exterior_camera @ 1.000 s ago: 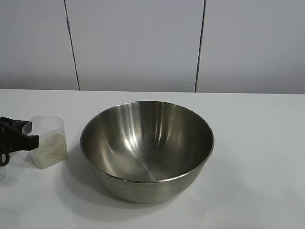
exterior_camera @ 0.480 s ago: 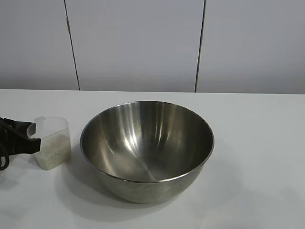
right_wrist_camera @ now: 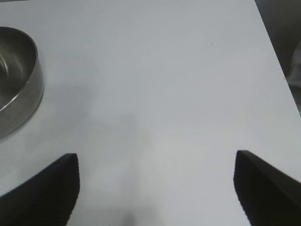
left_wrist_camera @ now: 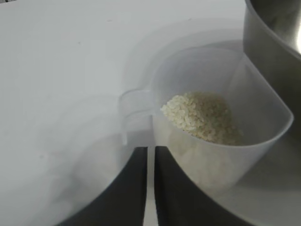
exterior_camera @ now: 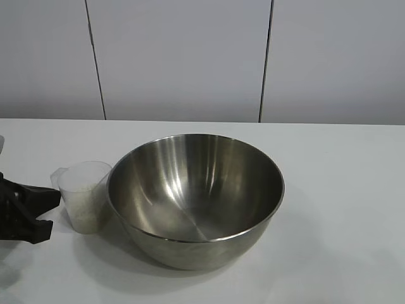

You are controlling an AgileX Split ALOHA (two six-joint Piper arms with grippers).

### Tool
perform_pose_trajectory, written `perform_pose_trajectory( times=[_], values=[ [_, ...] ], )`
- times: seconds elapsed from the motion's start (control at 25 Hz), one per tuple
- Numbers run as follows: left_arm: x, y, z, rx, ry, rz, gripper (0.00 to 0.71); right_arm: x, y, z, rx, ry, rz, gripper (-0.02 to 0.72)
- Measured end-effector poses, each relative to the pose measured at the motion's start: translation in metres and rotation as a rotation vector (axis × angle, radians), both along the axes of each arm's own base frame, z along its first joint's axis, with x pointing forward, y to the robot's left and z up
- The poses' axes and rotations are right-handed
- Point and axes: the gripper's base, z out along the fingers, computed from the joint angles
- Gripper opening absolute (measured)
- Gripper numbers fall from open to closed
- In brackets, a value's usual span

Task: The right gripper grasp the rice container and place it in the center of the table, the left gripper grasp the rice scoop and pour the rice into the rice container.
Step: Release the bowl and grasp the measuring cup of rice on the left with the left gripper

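While rice scoop [exterior_camera: 85,195] stands touching rice container [exterior_camera: 195,196] at its 9 o'clock, left gripper [exterior_camera: 39,214] sits released beside it; right gripper [right_wrist_camera: 157,188] spread wide.

Shiny stainless-steel rice container [exterior_camera: 195,196], translucent smooth plastic rice scoop [exterior_camera: 85,195], matte white table [exterior_camera: 342,209].

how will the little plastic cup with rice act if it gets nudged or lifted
The rice scoop looks thin and light, so it probably slides easily. It narrows toward its base, so a push could tip it. The rice lies loose and may spill if tilted.
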Motion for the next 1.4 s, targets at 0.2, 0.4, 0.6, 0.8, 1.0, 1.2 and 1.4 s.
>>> perform_pose_trajectory(
  times=[0.2,0.4,0.6,0.8,1.0,1.2,1.4],
  values=[
    [0.002,0.0,0.001,-0.02,0.001,0.011,0.382,0.0,0.0,0.0,0.0,0.0,0.0,0.61],
    [0.017,-0.003,0.006,-0.031,-0.049,0.011,0.384,0.0,0.0,0.0,0.0,0.0,0.0,0.61],
    [0.024,-0.004,0.009,-0.035,-0.074,0.009,0.386,0.0,0.0,0.0,0.0,0.0,0.0,0.61],
    [0.024,-0.006,0.009,-0.035,-0.078,-0.017,0.386,0.0,0.0,0.0,0.0,0.0,0.0,0.61],
    [0.022,-0.009,0.009,-0.034,-0.077,-0.065,0.386,0.0,0.0,0.0,0.0,0.0,0.0,0.61],
    [0.019,-0.014,0.008,-0.026,-0.064,-0.137,0.386,0.0,0.0,0.0,0.0,0.0,0.0,0.592],
    [0.018,-0.013,0.005,-0.012,-0.038,-0.132,0.386,0.0,0.0,0.0,0.0,0.0,0.0,0.587]
  ],
)
